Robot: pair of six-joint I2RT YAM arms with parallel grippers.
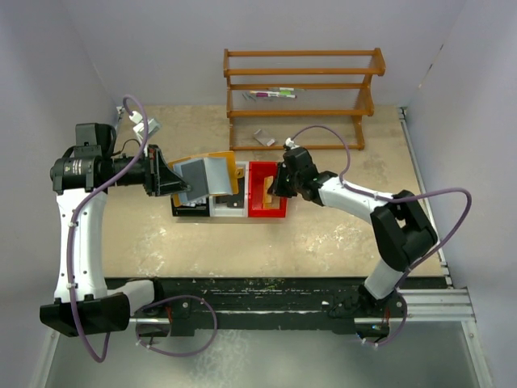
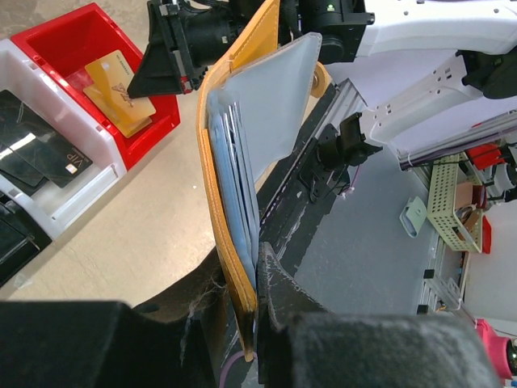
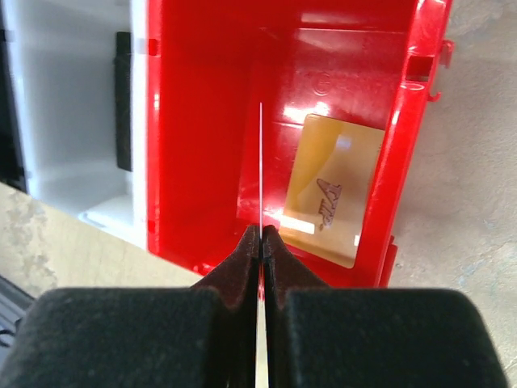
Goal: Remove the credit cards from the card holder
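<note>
Left pincer (image 2: pixel 246 279): narrow, clamped on the lower edge of the card holder (image 2: pixel 234 194). The holder is held upright and clear of the worktop (image 1: pixel 323 242), above the black bin (image 1: pixel 187 210) and the white bin (image 1: pixel 229 207). It is folded open, tan-orange outside and pale blue-grey inside, with one flap (image 2: pixel 279 105) standing away from the spine. Thin layered edges show in its pocket; whether these are cards cannot be told.

Right pincer (image 3: pixel 261 234): fully closed on a thin card (image 3: pixel 261 162), seen edge-on as a fine pale line. It is held upright over the red bin (image 3: pixel 202 97), apart from the bin floor.

Red bin: a gold card (image 3: pixel 331 194) lies flat inside, against the wall on the right of the wrist view, its printed face up.

White bin: sits touching the red bin and holds black cards (image 2: pixel 48 158) lying flat.

The three bins stand in a row, black, white, red, near the middle of the worktop. A wooden rack (image 1: pixel 299 53) stands at the far edge, its near bar only a small gap behind the white and red bins.
</note>
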